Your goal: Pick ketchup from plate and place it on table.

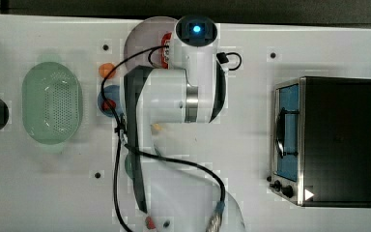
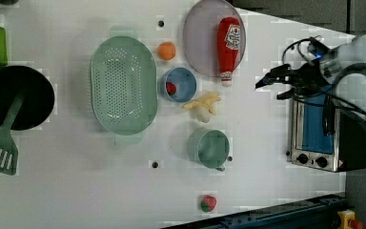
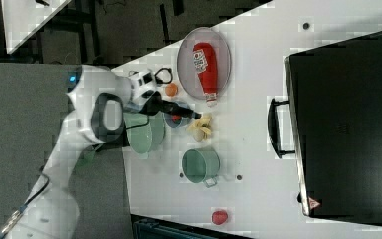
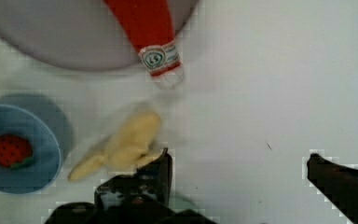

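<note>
ketchup, a slim red plastic bottle (image 4: 144,23), lies on the pale lilac round plate (image 4: 51,42) ahead of the spread black gripper (image 4: 237,163); looks light and slick, so grab mid-body.

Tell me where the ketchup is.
The ketchup lies flat on the plate near the left view's top edge, its white cap jutting over the rim toward the yellow toy.

The ketchup (image 2: 228,45) is seen as glossy red plastic with a paper-like label; the plate (image 2: 199,33) looks matt, the table (image 2: 257,124) smooth and white — the basket (image 2: 123,86) perforated plastic, the toaster oven (image 1: 324,141) brushed metal.
</note>
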